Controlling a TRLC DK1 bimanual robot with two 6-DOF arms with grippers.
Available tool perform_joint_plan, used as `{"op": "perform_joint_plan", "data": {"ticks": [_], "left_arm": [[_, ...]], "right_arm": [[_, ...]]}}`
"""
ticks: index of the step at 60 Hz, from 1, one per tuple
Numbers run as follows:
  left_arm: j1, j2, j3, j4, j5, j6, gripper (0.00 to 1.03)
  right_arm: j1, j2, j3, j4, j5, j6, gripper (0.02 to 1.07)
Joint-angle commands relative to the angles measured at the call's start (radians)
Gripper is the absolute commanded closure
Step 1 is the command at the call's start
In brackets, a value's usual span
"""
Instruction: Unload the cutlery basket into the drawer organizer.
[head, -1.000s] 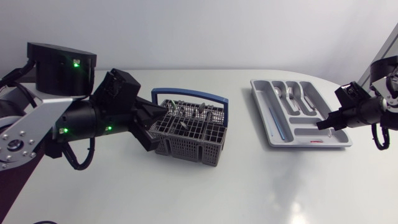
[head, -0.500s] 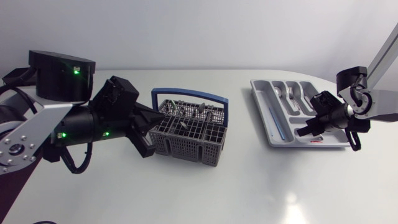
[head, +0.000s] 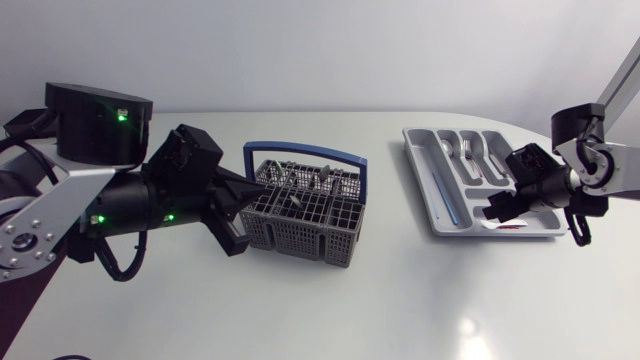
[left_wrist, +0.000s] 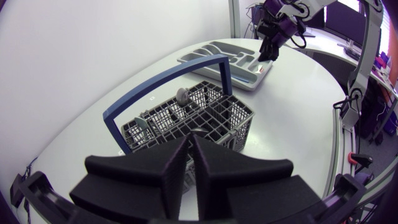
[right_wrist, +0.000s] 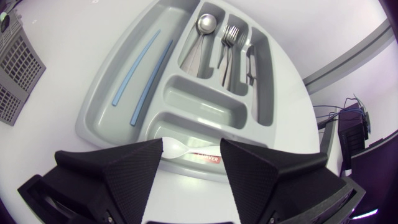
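"Where's the left gripper (left_wrist: 189, 158)?"

"Fingers pressed together at the cutlery basket (head: 305, 215)'s wall. The cutlery (left_wrist: 184, 97) leans just ahead of it (so that arm's nearer)."

"And the right?"

"Well apart, over the drawer organizer (head: 420, 182). The right gripper (right_wrist: 191, 155) is spread wide, with a white spoon (right_wrist: 177, 148) lying crosswise beneath it in the tray."

basket (head: 300, 228) grey mesh | handle (head: 305, 149) blue | organizer (right_wrist: 205, 111) pale grey | spoon (right_wrist: 175, 147) white

The white table (head: 400, 290) carries a grey cutlery basket (head: 300, 238) with a blue handle. A grey drawer organizer (head: 422, 170) also lies flat on it, well apart from the basket, to its right.
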Motion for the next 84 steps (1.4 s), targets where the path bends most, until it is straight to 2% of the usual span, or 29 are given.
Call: {"op": "perform_joint_plan", "data": {"ticks": [1, 5, 20, 34, 43, 58, 67, 84], "left_arm": [[0.003, -0.025, -0.028, -0.009, 0.003, 0.024, 0.88], [0.003, -0.029, -0.029, -0.012, 0.003, 0.022, 0.88], [0.004, -0.054, -0.042, -0.025, 0.001, 0.021, 0.88], [0.034, -0.083, -0.062, -0.026, 0.003, 0.015, 0.88], [0.060, -0.118, -0.086, -0.026, 0.004, 0.015, 0.88], [0.149, -0.130, -0.108, -0.025, 0.075, 0.015, 0.88], [0.198, -0.114, -0.109, -0.017, 0.113, 0.015, 0.88], [0.247, -0.077, -0.111, 0.009, 0.170, 0.015, 0.88]], "right_arm": [[0.023, -0.075, -0.018, -0.021, 0.010, 0.012, 0.27], [0.035, -0.108, -0.015, -0.037, 0.016, 0.012, 0.21], [0.183, -0.286, -0.003, -0.155, 0.024, 0.060, 0.20], [0.482, -0.349, 0.031, -0.218, 0.171, 0.153, 0.20], [0.657, -0.317, 0.066, -0.235, 0.262, 0.212, 0.20], [0.920, -0.211, 0.163, -0.278, 0.381, 0.301, 0.20], [1.026, -0.134, 0.213, -0.283, 0.423, 0.317, 0.20], [1.131, 0.005, 0.302, -0.278, 0.446, 0.330, 0.20]]}}
